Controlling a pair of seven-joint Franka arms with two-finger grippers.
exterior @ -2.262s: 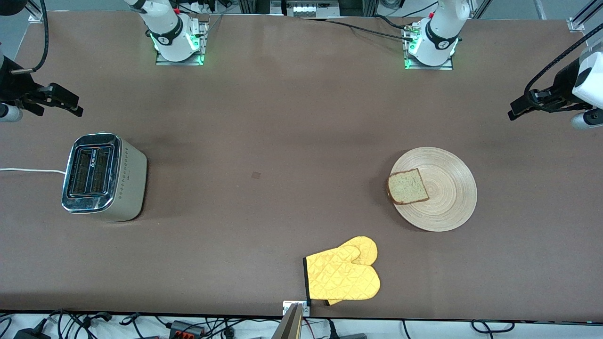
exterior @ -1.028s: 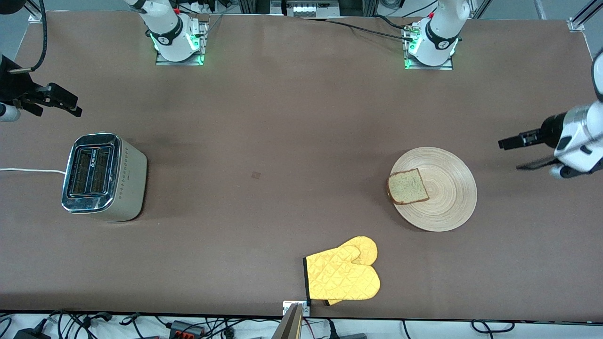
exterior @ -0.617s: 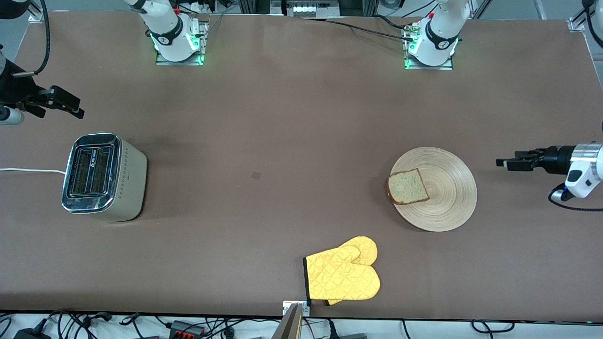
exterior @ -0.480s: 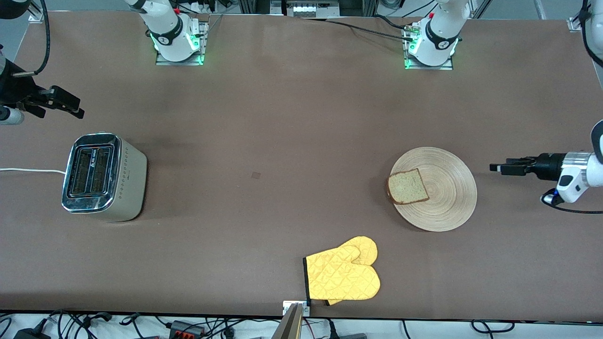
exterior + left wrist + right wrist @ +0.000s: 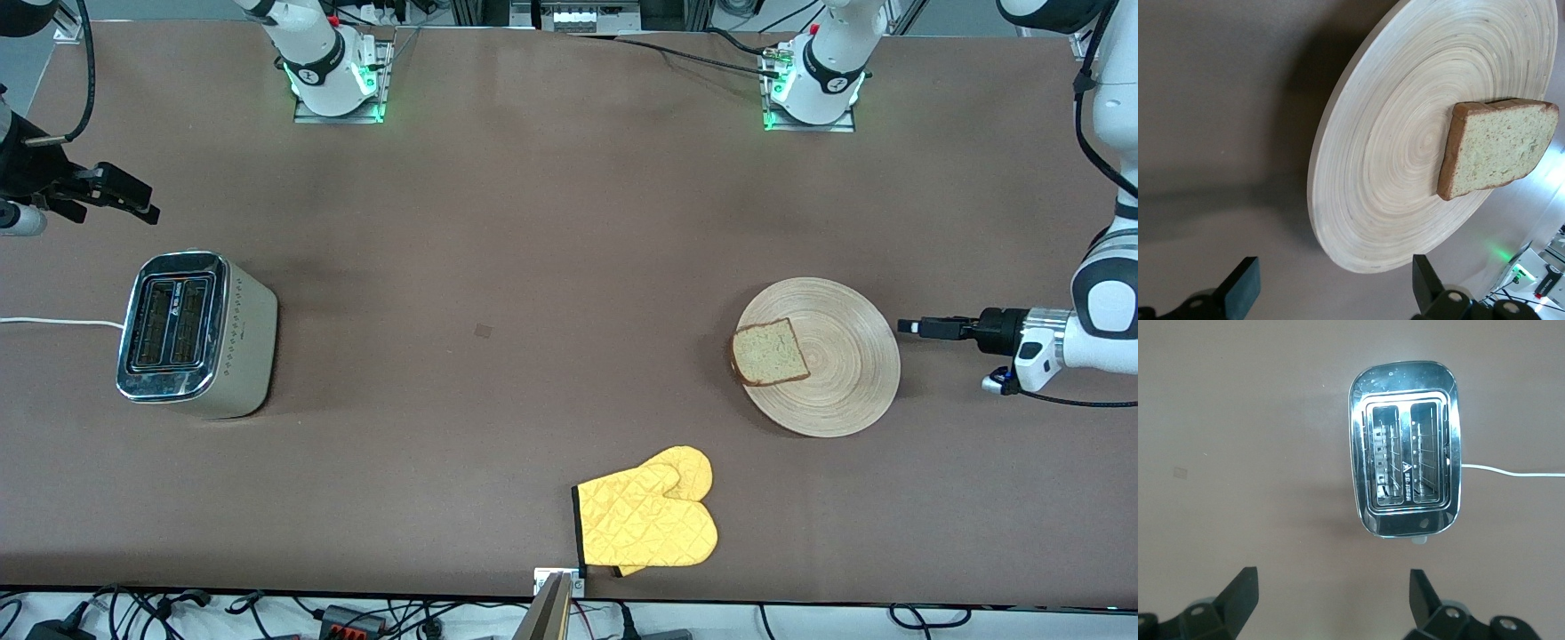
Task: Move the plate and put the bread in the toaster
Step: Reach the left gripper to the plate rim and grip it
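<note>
A wide brown table fills the room's middle under soft, even light. At 6 o'clock, tangled black cables lie on pale floor; at 12 o'clock, metal frame rails stand.

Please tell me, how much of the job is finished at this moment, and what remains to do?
Nothing looks finished. The bread lies on the plate, and both slots of the toaster are empty. In hand: the left gripper, fingers open, is low beside the plate's rim, toward the left arm's end of the table. The right gripper waits open near the toaster. Left: moving the plate and loading the bread.
</note>
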